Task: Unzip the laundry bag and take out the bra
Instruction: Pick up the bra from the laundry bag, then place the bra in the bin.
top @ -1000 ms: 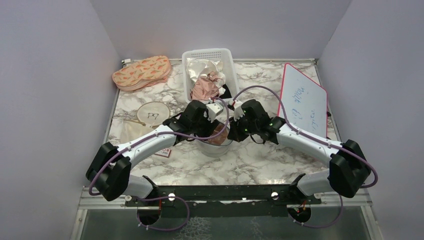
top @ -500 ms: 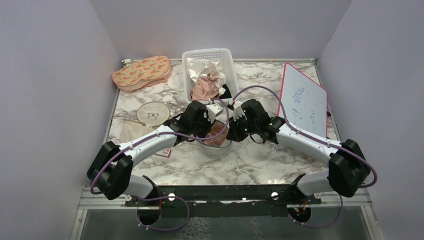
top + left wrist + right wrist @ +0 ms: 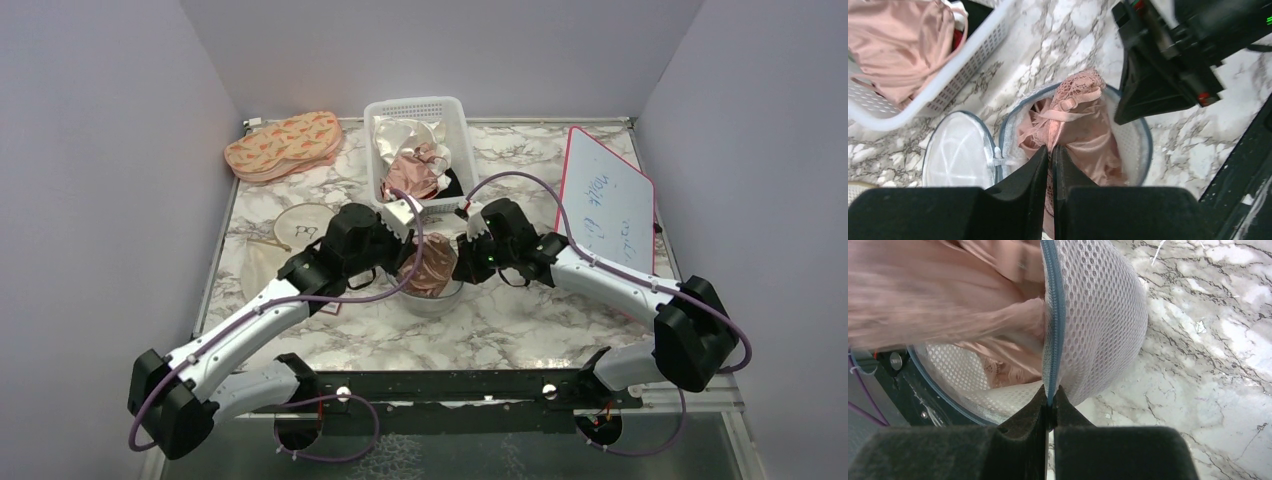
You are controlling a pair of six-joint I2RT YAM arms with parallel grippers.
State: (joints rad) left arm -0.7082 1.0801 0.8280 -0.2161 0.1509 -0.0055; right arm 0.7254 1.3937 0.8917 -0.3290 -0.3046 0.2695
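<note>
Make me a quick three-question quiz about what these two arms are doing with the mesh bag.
1. True or false: the bag is zipped shut.
2. What is the left end effector pinching? A) the bra B) the basket C) the whiteboard
3. Which part of the bag does the right end effector grip?

Key: 1 false, its lid lies flipped open beside it. 2 A. 3 the zip rim.
</note>
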